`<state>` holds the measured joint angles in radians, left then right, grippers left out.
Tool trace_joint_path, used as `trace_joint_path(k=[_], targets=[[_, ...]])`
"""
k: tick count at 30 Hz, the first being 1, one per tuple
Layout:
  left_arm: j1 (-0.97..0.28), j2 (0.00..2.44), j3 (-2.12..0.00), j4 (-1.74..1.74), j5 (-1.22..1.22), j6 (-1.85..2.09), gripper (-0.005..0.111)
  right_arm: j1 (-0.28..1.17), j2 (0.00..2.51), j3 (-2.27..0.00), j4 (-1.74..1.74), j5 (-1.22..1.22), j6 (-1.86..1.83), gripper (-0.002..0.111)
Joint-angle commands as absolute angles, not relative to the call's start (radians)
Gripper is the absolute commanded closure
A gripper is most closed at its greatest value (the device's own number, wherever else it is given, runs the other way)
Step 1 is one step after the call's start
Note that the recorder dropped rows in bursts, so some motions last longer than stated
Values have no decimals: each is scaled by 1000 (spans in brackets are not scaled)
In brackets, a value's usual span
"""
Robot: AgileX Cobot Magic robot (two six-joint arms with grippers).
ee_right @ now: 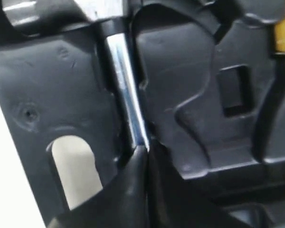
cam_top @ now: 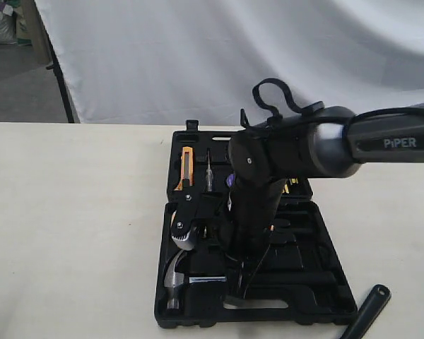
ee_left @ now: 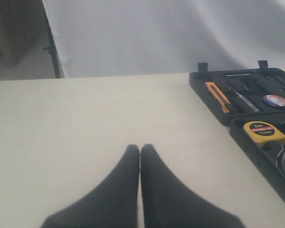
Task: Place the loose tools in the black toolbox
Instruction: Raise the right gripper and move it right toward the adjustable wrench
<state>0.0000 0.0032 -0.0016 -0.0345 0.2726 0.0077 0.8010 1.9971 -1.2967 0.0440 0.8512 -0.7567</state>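
Lying in black toolbox (cam_top: 332, 289): hammer (cam_top: 178, 281), shiny steel head, chrome neck.

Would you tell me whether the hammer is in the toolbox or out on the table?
In. The hammer lies with head and shaft in a moulded recess of the toolbox.

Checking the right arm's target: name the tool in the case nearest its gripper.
The claw hammer: the shut right gripper sits at its shiny steel neck. The orange knife and screwdriver lie in the case's other half, farther off.
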Motion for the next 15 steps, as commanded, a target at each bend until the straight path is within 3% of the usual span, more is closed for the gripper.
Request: trace_joint_path(k=[1,15], targets=[[-1,0,0,-30,270,0,106,794,1989,-1294,73,842,-748,108],[-1,0,0,-30,270,0,106,792,1759,-1287,53,1145,-748,108]])
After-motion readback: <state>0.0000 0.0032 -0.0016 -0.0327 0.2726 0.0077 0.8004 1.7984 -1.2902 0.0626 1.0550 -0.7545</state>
